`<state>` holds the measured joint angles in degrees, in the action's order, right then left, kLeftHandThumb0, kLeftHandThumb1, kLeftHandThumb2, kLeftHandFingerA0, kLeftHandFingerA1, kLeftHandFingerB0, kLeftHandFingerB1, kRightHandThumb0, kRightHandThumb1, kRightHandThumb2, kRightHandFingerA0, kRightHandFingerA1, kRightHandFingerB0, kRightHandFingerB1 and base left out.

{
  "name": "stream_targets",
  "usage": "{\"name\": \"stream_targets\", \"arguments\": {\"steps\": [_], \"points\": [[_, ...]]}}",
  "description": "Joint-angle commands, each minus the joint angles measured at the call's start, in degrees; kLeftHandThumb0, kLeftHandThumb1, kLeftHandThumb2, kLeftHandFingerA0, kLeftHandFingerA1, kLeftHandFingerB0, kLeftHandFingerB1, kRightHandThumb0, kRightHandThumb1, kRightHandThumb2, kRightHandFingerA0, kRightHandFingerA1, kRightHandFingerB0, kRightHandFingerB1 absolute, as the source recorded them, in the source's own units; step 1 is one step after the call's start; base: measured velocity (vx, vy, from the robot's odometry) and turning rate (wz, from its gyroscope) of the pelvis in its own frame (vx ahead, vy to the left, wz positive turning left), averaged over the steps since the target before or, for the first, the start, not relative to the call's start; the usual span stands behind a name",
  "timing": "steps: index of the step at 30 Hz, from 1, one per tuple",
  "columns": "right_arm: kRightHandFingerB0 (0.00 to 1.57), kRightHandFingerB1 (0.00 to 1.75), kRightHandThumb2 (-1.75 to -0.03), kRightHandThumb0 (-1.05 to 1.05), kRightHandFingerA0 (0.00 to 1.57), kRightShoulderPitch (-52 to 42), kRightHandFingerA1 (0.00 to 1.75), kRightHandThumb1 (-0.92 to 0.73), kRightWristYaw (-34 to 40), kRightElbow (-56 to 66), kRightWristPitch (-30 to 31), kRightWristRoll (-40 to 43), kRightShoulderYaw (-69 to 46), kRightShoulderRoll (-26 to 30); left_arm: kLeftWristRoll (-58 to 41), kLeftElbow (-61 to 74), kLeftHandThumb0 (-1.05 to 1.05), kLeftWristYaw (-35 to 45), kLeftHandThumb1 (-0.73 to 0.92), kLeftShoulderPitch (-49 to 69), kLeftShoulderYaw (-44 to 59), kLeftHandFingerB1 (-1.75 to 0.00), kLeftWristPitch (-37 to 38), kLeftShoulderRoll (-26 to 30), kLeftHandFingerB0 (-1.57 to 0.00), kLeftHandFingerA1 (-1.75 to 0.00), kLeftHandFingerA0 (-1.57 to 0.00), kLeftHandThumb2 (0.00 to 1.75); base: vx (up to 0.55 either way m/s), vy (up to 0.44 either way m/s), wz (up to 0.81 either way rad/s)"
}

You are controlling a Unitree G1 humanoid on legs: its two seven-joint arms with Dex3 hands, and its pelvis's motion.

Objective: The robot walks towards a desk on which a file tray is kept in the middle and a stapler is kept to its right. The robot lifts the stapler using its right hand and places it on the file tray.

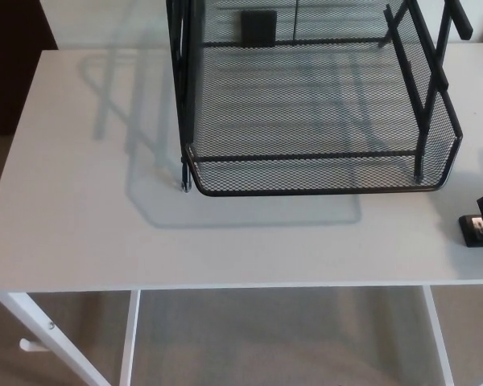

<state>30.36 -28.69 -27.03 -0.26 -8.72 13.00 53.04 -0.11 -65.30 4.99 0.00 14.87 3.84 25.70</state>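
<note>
Mesh file tray (322, 174) upper centre on white desk (80, 225); stapler (481, 225) cut off at right edge. Hands out of frame, state unknown.

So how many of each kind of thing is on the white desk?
File tray: 1
Stapler, partly cut off by the picture's edge: 1
Small black block seen through the mesh: 1
Total: 3

There is one white bench (80, 201), one black wire-mesh file tray (306, 174) in the middle of it, one black stapler (481, 225) cut off at the right edge, and one small dark block (258, 28) on the far side.
</note>
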Motion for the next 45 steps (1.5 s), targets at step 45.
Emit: {"name": "stream_targets", "arguments": {"steps": [45], "points": [[0.38, 0.34, -0.59, -0.38, 0.63, -2.2, 0.64, -0.64, 24.8, -18.7, -14.2, -30.5, 16.2, -9.0, 0.6, 0.6, -0.81, -1.3, 0.46, -0.5, -4.0, -0.85, 0.8, 0.6, -0.44, -0.98, -0.67, 1.17, 0.0, 0.0, 0.0]]}}
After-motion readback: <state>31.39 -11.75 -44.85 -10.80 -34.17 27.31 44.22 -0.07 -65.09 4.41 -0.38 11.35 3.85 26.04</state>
